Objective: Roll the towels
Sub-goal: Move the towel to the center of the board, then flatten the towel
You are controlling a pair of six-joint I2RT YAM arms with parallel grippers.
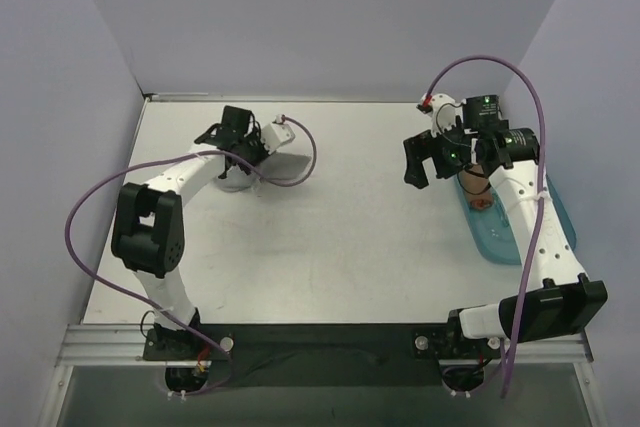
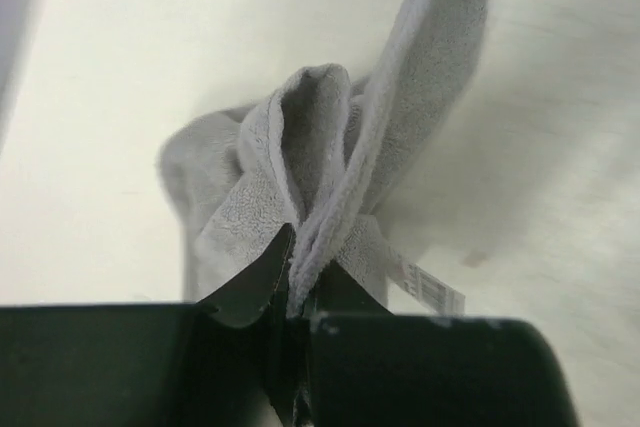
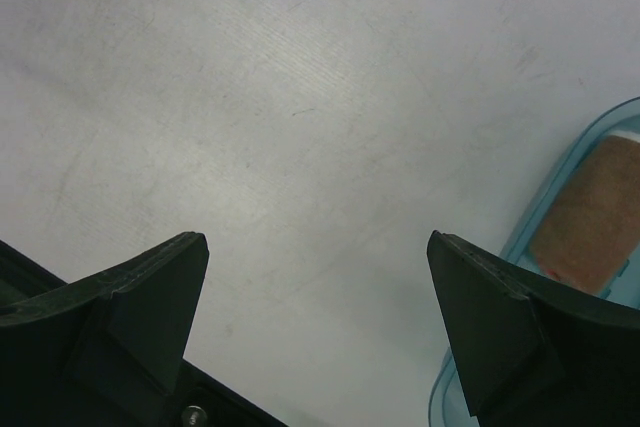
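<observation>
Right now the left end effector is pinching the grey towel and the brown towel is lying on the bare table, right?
Not quite. The left end effector is pinching the grey towel, but the brown towel is lying in the teal tray, not on the bare table; the right wrist view shows it.

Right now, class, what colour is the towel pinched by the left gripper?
Light grey; the towel shows best in the left wrist view.

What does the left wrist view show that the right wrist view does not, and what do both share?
Only left wrist: the shut left claw pinching a light grey cloth towel with a small white label. Only right wrist: the open right claw, empty, beside a translucent teal plastic tray holding a rust-brown cloth towel. Both: the white table.
</observation>
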